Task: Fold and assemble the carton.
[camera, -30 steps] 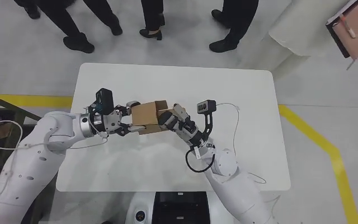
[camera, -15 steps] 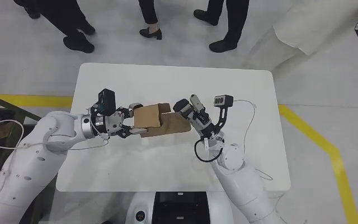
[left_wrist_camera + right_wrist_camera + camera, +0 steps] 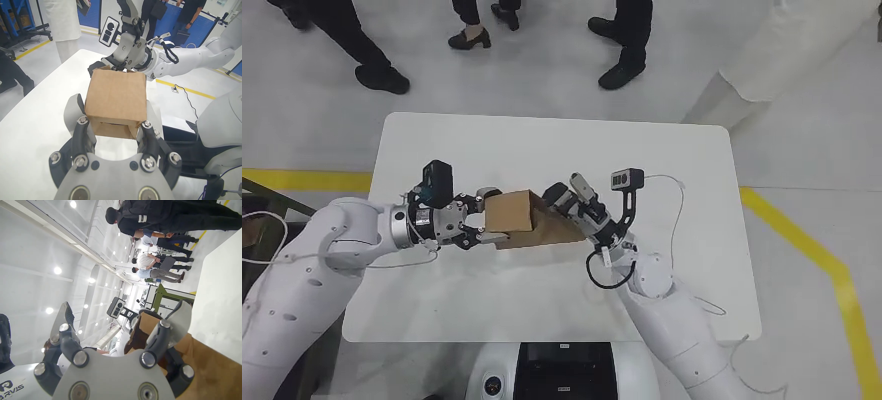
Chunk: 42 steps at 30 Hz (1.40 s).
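Observation:
A brown cardboard carton (image 3: 522,215) is held well above the middle of the white table (image 3: 682,280). In the left wrist view the carton (image 3: 116,98) is a squared-up tube with its near end open. My left gripper (image 3: 113,108) is shut on its two side walls. At the carton's far end sits my right gripper (image 3: 111,36), open wide: one finger points up and the other dark fingertip (image 3: 94,67) touches the far top edge. In the right wrist view the right gripper (image 3: 122,309) has one finger (image 3: 179,313) against the carton's torn rim (image 3: 143,317).
A thin cable (image 3: 674,215) loops from the right wrist over the table's right half. Several people stand on the floor past the table's far edge. Bare tabletop lies on all sides of the carton.
My right gripper swung out to the right at the carton's far end, then came partly back. The far-end flaps now spread toward the right. The left gripper kept its hold, nearly still.

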Tool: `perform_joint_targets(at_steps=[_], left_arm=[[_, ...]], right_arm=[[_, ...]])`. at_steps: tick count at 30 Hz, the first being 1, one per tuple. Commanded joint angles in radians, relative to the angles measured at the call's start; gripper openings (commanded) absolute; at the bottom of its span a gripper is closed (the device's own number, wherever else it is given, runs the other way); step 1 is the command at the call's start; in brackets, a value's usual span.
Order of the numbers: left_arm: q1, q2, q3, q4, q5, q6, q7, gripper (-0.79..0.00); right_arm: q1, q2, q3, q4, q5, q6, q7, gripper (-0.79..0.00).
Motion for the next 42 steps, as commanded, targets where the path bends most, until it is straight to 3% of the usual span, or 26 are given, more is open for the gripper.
perform_joint_targets(at_steps=[1,12,22,29,33,40,42], left_arm=[[-0.004,0.0,0.001,0.004,0.003,0.0,0.005,-0.462],[-0.02,-0.001,0.014,0.011,0.013,0.0,0.02,-0.465],[-0.024,0.003,-0.008,0.034,0.006,0.0,0.046,-0.465],[-0.017,0.006,-0.033,0.039,0.002,0.0,0.072,-0.483],[-0.01,0.007,-0.047,0.034,-0.002,0.0,0.087,-0.486],[0.003,0.01,-0.058,0.021,-0.003,0.0,0.097,-0.486],[0.006,0.011,-0.059,0.016,-0.005,0.0,0.1,-0.489]], right_arm=[[-0.008,0.003,0.0,-0.017,0.005,0.013,0.019,0.0],[-0.026,0.003,-0.027,-0.066,0.048,0.056,0.037,0.0],[-0.078,0.027,0.097,-0.103,0.028,0.052,-0.014,0.0],[-0.117,0.043,0.181,-0.053,0.014,0.083,-0.055,0.0],[-0.119,0.049,0.192,-0.009,0.087,0.167,0.007,0.0],[-0.097,0.053,0.159,0.057,0.268,0.283,0.257,0.0],[-0.086,0.052,0.146,0.085,0.283,0.296,0.278,-0.089]])
